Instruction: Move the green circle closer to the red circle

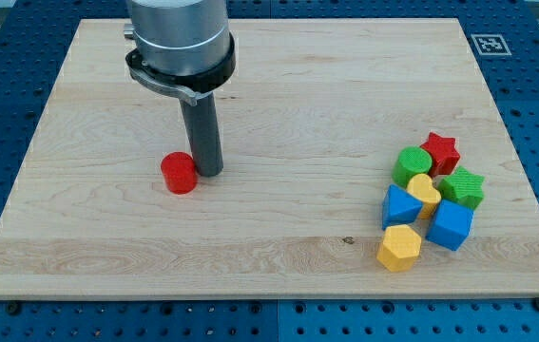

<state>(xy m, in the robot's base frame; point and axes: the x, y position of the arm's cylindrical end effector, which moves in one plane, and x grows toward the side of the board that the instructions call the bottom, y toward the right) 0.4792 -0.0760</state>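
The red circle (179, 173) lies left of the board's middle. My tip (209, 172) stands on the board right beside it, touching or nearly touching its right side. The green circle (412, 166) sits far off at the view's right, at the upper left of a cluster of blocks, next to the red star (440, 151).
The cluster at the right also holds a green star (463, 187), a yellow heart-like block (425, 193), a blue triangle-like block (400, 206), a blue cube (452, 225) and a yellow hexagon (400, 248). The wooden board's right edge (526, 171) runs close to them.
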